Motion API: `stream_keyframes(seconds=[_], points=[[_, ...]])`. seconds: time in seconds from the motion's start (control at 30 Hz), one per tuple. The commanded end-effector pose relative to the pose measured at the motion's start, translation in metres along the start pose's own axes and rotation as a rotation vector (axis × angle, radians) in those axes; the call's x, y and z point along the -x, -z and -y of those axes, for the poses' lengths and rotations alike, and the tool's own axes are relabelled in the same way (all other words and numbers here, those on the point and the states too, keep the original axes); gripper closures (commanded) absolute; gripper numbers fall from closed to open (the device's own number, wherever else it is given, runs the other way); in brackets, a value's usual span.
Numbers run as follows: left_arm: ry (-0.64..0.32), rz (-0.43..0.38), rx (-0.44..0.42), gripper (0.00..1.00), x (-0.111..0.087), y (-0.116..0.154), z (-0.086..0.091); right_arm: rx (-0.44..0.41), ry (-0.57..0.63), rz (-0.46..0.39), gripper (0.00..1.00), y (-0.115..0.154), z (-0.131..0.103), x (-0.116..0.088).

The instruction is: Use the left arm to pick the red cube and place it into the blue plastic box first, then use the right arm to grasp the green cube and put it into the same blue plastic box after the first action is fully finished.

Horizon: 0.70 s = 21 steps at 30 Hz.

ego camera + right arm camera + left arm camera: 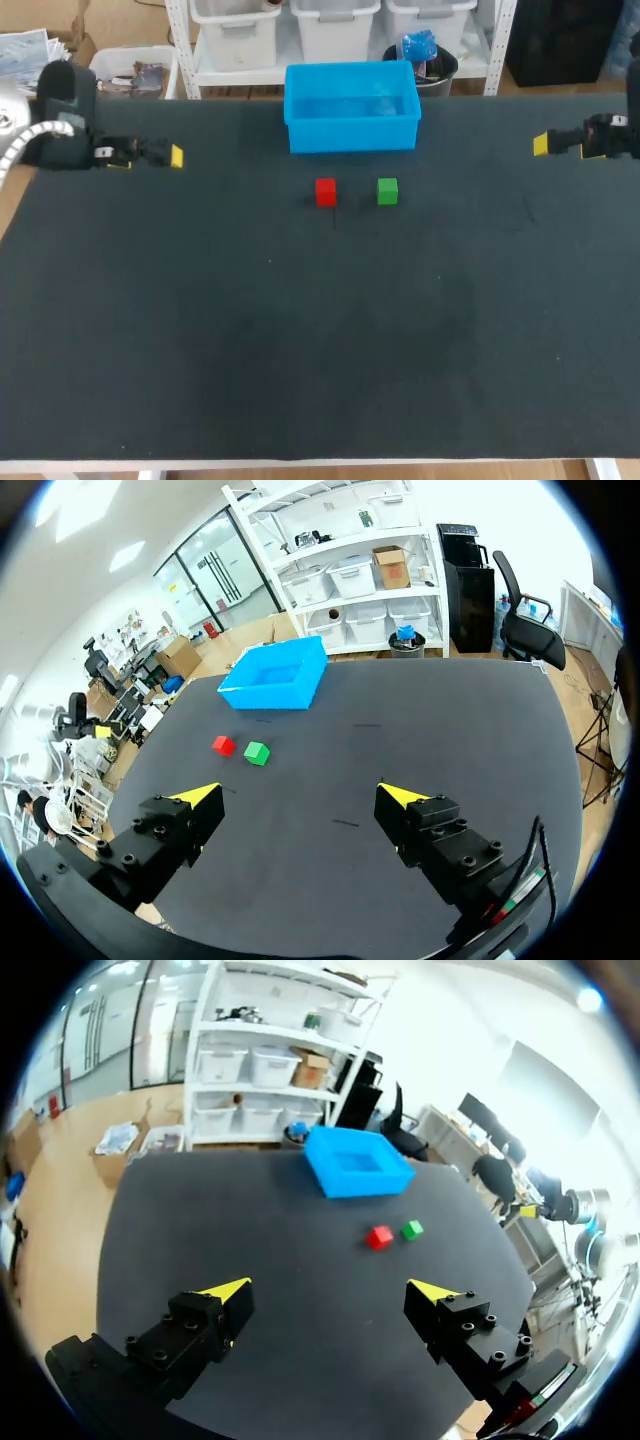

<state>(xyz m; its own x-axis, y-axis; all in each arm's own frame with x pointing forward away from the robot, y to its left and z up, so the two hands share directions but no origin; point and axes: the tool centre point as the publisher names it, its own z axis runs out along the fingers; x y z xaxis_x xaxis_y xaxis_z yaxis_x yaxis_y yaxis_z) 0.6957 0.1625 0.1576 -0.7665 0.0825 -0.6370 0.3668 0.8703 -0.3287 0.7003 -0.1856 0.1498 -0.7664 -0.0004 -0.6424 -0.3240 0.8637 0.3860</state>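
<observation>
My left gripper (330,1290) hangs spread wide; grabbing the red cube (325,191) might clip the green cube (387,191) (just beside it).

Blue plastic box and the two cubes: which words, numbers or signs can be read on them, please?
None. The blue plastic box, the red cube and the green cube show plain faces in all three views, with no readable word, number or sign.

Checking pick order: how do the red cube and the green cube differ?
The red cube is red, the green cube green. The red cube sits left of the green cube, apart from it. Both rest on the table before the blue plastic box, outside it, similar in size.
</observation>
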Motion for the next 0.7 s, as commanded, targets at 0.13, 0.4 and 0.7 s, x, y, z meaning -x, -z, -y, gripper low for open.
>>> stream_keyframes(seconds=[0.13,0.4,0.7], points=[[-0.014,-0.139,0.188,0.00,0.032,-0.026,0.043,-0.001,0.000,0.000,0.00,0.000,0.000,0.000],[0.024,-0.138,0.187,0.00,0.035,-0.027,0.048,-0.001,0.000,0.000,0.00,0.000,0.000,0.000],[0.024,-0.138,0.187,0.00,0.035,-0.027,0.048,-0.001,0.000,0.000,0.00,0.000,0.000,0.000]])
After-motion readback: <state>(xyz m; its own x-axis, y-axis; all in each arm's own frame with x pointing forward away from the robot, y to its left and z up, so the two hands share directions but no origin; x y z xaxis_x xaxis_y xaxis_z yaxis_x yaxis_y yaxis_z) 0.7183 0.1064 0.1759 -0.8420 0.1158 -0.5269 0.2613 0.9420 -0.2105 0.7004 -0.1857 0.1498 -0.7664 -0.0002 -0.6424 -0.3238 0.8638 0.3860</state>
